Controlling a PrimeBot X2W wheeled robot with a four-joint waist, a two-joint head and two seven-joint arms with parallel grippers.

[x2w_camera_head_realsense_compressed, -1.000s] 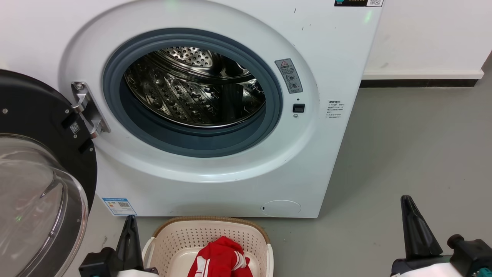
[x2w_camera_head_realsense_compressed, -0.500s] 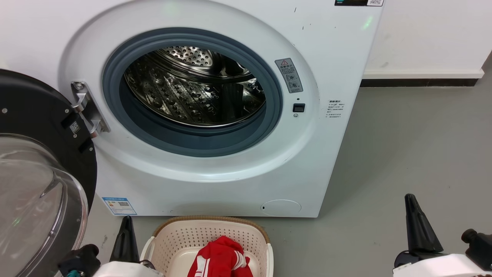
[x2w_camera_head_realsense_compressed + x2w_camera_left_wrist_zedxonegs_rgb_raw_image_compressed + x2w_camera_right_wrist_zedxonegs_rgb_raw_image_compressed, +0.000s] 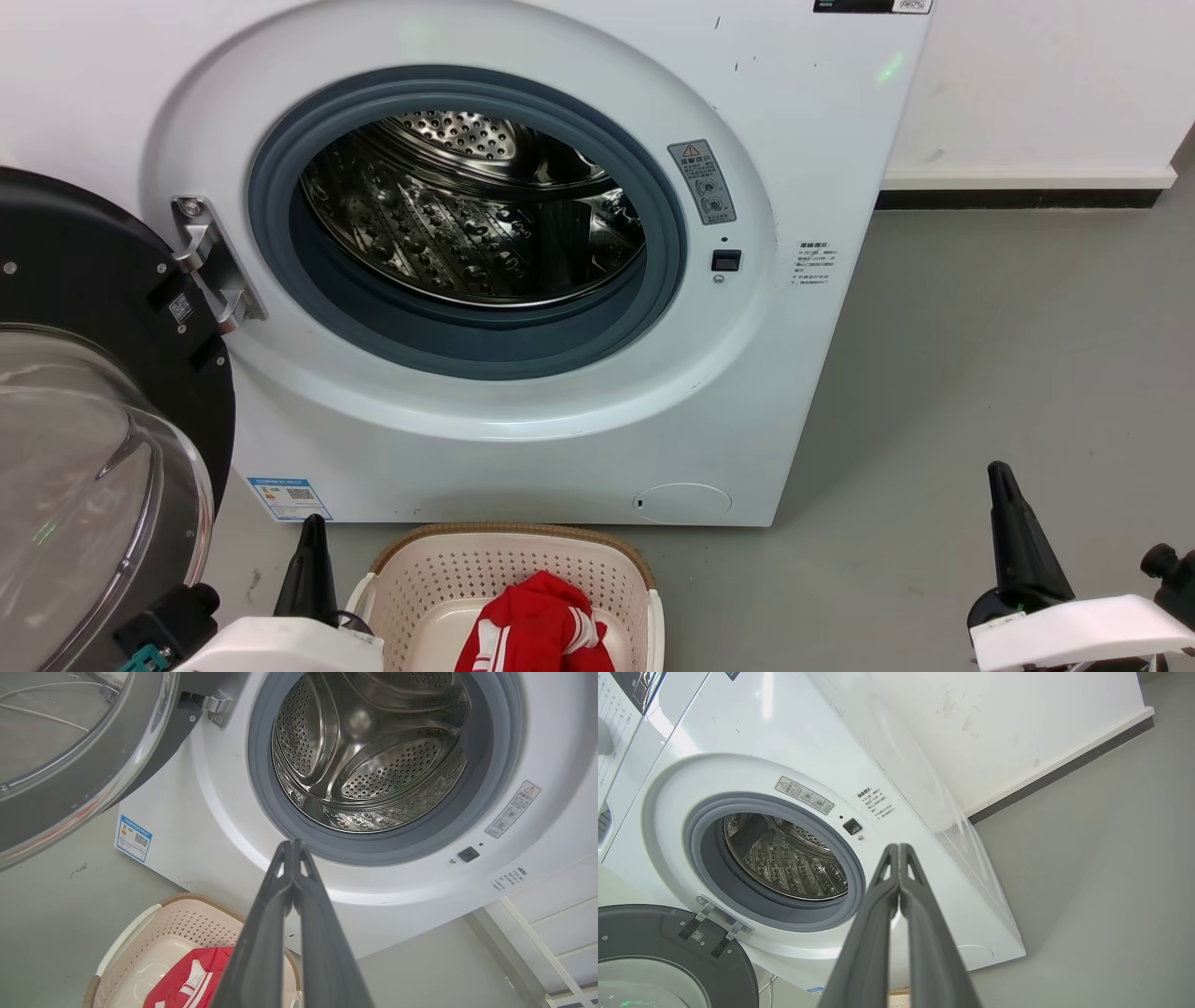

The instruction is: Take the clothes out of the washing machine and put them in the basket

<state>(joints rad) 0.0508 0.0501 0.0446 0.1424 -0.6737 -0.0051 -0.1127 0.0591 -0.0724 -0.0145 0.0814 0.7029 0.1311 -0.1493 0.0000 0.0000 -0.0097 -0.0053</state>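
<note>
Left hand (image 3: 292, 845) and right hand (image 3: 899, 848) are pressed together, empty. With the red garment (image 3: 537, 625) in the basket (image 3: 439, 574), check the drum (image 3: 373, 765) for more.

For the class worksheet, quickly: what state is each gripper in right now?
Left gripper: closed, holding nothing.
Right gripper: closed, holding nothing.

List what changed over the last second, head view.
Right gripper edged slightly right and up; left gripper kept its spot while its wrist swung left. More of the pale right forearm and left forearm shows. Jaws shut on nothing. Unchanged: red white-striped garment in cream perforated plastic basket, white front-loading washing machine.
</note>
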